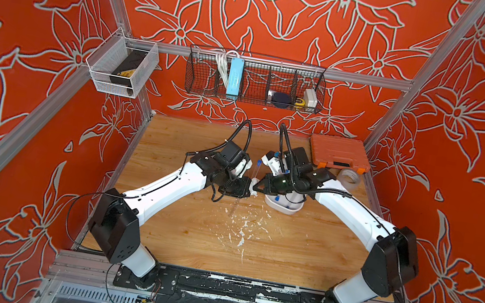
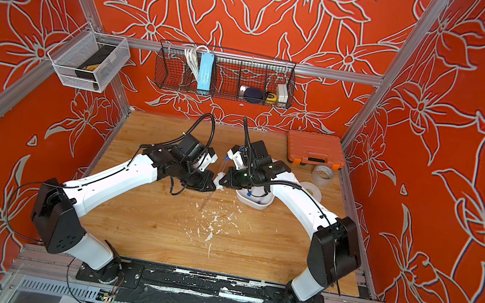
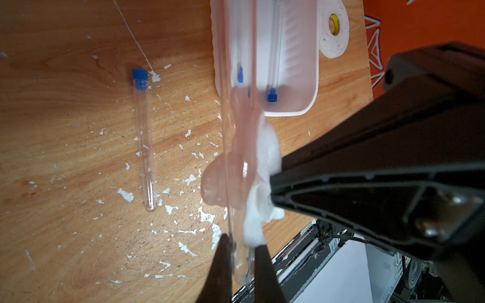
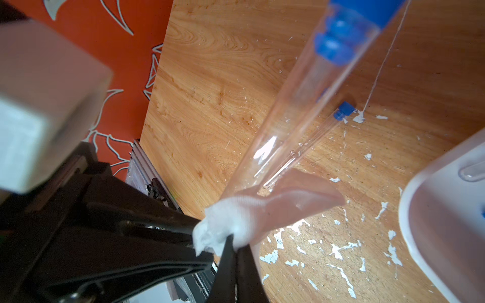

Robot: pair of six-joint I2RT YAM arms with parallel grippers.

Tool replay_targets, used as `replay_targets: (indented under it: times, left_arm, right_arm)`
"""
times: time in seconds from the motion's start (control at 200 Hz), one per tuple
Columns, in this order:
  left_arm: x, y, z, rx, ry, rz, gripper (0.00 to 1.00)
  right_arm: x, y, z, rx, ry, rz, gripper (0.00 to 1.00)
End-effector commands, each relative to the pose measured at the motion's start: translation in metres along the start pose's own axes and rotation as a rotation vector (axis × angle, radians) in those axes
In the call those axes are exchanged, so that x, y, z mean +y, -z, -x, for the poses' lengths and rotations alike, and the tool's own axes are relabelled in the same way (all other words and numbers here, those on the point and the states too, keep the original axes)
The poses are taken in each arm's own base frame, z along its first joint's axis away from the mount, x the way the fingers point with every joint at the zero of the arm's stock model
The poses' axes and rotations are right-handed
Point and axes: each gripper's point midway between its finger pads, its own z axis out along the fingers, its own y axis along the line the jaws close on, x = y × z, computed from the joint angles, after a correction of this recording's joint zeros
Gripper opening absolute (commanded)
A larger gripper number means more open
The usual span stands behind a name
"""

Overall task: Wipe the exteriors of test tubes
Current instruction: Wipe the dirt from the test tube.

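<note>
My left gripper [image 3: 241, 251] is shut on the rounded end of a clear test tube [image 3: 240, 78], which stands nearly upright between the arms with its blue cap [image 1: 258, 162] on top. My right gripper [image 4: 237, 249] is shut on a crumpled white tissue [image 4: 223, 223]. The tissue presses against the held tube [image 4: 301, 105] just above the left fingers. Another capped tube [image 3: 145, 147] lies flat on the wood, also seen in a top view [image 1: 234, 207]. Two more tubes [image 3: 274, 52] lie in a white tub [image 3: 312, 99].
The white tub [image 1: 284, 211] sits under the right arm. An orange case [image 1: 339, 153] and a tape roll [image 1: 348, 176] are at the back right. A flat white tape roll [image 2: 311, 190] lies nearby. White flecks [image 1: 243, 229] are scattered over the wooden table.
</note>
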Motion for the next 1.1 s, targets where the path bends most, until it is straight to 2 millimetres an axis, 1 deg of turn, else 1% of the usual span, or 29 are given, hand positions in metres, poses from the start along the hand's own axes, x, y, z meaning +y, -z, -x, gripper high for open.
replay_targets:
  times: [0.0, 0.075, 0.27, 0.52, 0.631, 0.731, 0.846, 1.096]
  left_arm:
    - [-0.004, 0.005, -0.004, 0.003, -0.002, -0.016, 0.05]
    - [-0.003, 0.007, -0.009, 0.01, 0.0, -0.017, 0.05]
    - [0.0, 0.01, -0.02, 0.021, 0.007, -0.021, 0.05]
    - [-0.008, 0.019, -0.023, -0.003, 0.004, -0.065, 0.05]
    - [-0.008, 0.019, -0.025, -0.007, 0.008, -0.072, 0.06]
    - [-0.005, 0.016, -0.023, -0.01, 0.013, -0.059, 0.06]
    - [-0.005, 0.012, -0.017, -0.021, 0.02, -0.055, 0.05]
    - [-0.014, 0.008, 0.003, -0.049, 0.018, -0.075, 0.05]
  right_arm:
    - [-0.002, 0.0, 0.015, -0.026, 0.005, -0.021, 0.0]
    - [-0.004, 0.0, 0.022, -0.029, 0.003, -0.027, 0.0]
    - [-0.01, 0.005, 0.044, -0.05, -0.004, -0.042, 0.0]
    - [-0.025, 0.007, 0.067, -0.047, -0.02, -0.072, 0.0]
    - [-0.024, 0.006, 0.072, -0.035, -0.01, -0.069, 0.0]
    - [-0.019, 0.007, 0.07, -0.027, 0.0, -0.058, 0.0]
    - [-0.012, 0.009, 0.06, -0.006, 0.024, -0.056, 0.0]
    - [0.004, -0.002, 0.026, 0.065, 0.036, -0.043, 0.0]
